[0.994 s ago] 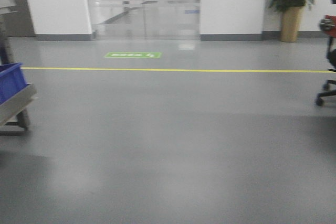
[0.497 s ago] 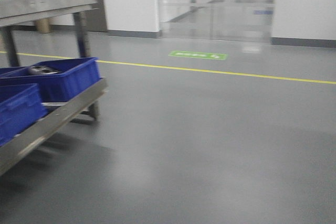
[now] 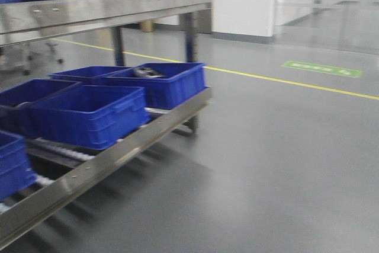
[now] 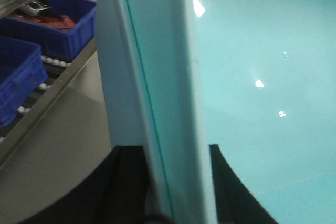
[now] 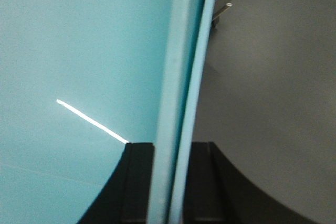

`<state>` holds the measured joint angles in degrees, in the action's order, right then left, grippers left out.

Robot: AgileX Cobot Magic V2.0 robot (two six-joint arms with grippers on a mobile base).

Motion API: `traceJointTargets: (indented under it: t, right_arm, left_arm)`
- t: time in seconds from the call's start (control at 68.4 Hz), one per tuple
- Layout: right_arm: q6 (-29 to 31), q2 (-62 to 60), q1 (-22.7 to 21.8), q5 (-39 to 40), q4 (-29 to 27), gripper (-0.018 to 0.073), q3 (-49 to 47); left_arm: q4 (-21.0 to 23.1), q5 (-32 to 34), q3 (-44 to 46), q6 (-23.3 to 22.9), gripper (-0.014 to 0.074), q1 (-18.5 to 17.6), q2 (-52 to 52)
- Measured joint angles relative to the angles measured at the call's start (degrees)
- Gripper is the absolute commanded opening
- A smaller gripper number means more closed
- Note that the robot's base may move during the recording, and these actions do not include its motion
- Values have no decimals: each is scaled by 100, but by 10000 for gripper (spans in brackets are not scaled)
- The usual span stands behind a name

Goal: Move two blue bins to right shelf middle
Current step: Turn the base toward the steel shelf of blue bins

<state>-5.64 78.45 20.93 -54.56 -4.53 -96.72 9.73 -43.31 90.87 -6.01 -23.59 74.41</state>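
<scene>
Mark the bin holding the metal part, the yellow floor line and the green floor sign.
bin with metal part point(image 3: 172, 90), front view, its front wall.
yellow floor line point(image 3: 284, 80), front view, mid-stripe.
green floor sign point(image 3: 321, 69), front view, centre.

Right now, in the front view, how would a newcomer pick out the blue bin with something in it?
Find the steel rack on the left and follow its low roller shelf to the right end. The end bin stands there, nearest the yellow floor line. Unlike the bare front bin beside it, it holds a greyish object.
</scene>
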Motion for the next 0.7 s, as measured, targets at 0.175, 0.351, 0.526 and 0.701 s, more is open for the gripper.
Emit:
traceJointTargets:
  t: [0.175, 0.351, 0.526, 0.701]
  right_arm:
    - [0, 0, 0, 0, 0, -154, 0]
    - [0, 0, 0, 0, 0, -154, 0]
    - [0, 0, 0, 0, 0, -154, 0]
    - [0, 0, 0, 0, 0, -154, 0]
  left_arm:
    - [0, 0, 0, 0, -111, 0, 0]
    - [0, 0, 0, 0, -111, 0, 0]
    - [0, 0, 0, 0, -111, 0, 0]
    - [0, 0, 0, 0, -111, 0, 0]
